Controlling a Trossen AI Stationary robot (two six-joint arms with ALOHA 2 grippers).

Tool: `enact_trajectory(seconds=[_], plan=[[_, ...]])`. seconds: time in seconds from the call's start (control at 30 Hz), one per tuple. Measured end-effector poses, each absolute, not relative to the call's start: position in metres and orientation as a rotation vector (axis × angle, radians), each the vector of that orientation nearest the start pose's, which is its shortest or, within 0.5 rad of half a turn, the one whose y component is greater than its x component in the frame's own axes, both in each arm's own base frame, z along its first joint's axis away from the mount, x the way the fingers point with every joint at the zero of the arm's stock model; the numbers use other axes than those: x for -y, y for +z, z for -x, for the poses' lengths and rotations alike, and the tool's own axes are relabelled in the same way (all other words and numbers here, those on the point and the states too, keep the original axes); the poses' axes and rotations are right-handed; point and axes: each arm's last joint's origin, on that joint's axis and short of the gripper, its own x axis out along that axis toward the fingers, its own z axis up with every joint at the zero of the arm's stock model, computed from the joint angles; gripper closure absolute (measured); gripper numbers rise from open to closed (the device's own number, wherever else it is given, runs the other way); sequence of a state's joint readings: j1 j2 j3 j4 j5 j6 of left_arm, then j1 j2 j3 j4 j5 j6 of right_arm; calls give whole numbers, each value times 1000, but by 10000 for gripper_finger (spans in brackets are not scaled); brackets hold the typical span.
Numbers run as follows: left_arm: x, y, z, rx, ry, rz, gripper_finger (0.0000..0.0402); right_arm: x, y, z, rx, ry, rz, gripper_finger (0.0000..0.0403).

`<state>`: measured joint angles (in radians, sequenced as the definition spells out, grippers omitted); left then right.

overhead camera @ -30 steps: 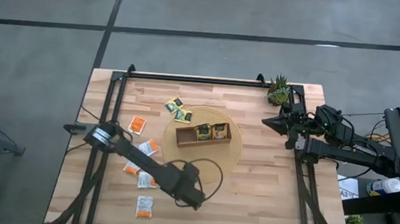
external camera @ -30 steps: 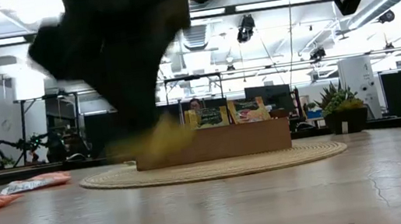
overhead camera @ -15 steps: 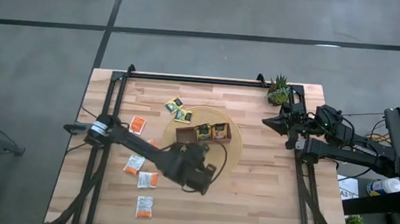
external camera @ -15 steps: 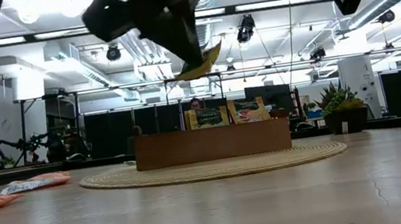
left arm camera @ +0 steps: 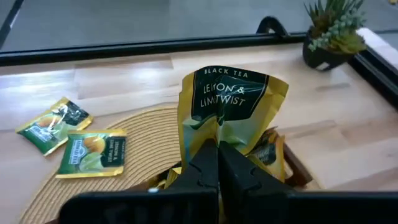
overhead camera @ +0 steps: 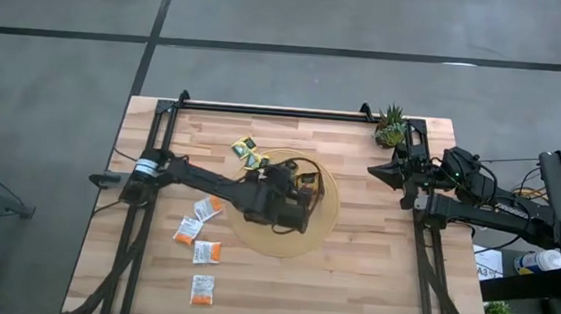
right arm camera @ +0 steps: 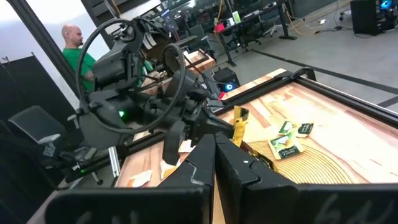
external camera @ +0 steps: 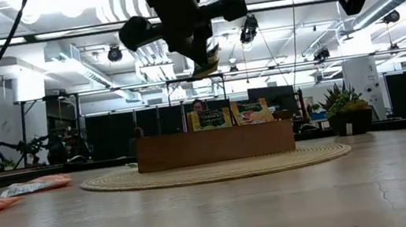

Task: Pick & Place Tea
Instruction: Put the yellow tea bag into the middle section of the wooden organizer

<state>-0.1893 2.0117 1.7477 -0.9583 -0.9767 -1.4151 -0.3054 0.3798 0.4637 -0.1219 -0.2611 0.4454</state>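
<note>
My left gripper (overhead camera: 301, 195) hangs over the brown wooden tray (external camera: 215, 145), shut on a yellow-green tea sachet (left arm camera: 231, 102) labelled lemon and lime. In the low view the gripper (external camera: 200, 50) is well above the tray. Two sachets (external camera: 231, 115) stand upright in the tray. The tray rests on a round woven mat (overhead camera: 323, 223). Two more yellow-green sachets (left arm camera: 74, 137) lie flat at the mat's far left rim. My right gripper (overhead camera: 375, 171) waits shut above the table's right side. My left gripper pinches the sachet's lower end (left arm camera: 219, 138), opposite its printed heading, between its two fingers. The fingers slant downward from the table's left. The sachet is creased where it is held, juts out beyond the fingertips (external camera: 209, 62) and is lifted clear above the tray.
Several orange-and-white sachets (overhead camera: 200, 233) lie on the wood left of the mat, one (overhead camera: 203, 289) near the front edge. A small potted plant (overhead camera: 391, 127) stands at the far right corner. Black frame rails run along the table's left, right and far edges.
My left gripper has swung from near the table's front edge toward the far edge and up, turning its wrist, and now hangs over the tray. The yellow-green sachet has gone with it, from low by the tabletop to lifted clear.
</note>
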Motion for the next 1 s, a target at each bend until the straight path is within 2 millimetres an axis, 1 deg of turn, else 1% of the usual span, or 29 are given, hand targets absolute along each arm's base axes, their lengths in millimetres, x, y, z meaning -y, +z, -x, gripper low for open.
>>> enact_trajectory(seconds=[0.13, 0.23, 0.43, 0.57, 0.67, 0.8, 1.0], plan=[[53, 258, -413, -302, 1194, 570, 401, 26, 278, -107, -26, -52, -456, 394], [53, 255, -414, -268, 1212, 547, 401, 26, 278, -107, -26, -52, -456, 394], [55, 237, -424, -262, 1223, 553, 401, 26, 278, -107, -21, -52, -472, 394], [56, 220, -429, -293, 1235, 523, 401, 26, 278, -107, -22, -53, -474, 394], [56, 210, -431, -319, 1241, 509, 401, 26, 278, -107, -20, -63, -473, 394], [56, 202, -431, -330, 1258, 516, 401, 27, 278, -107, -16, -80, -473, 394], [50, 201, -425, -323, 1314, 515, 401, 27, 278, -107, -17, -80, -472, 394]])
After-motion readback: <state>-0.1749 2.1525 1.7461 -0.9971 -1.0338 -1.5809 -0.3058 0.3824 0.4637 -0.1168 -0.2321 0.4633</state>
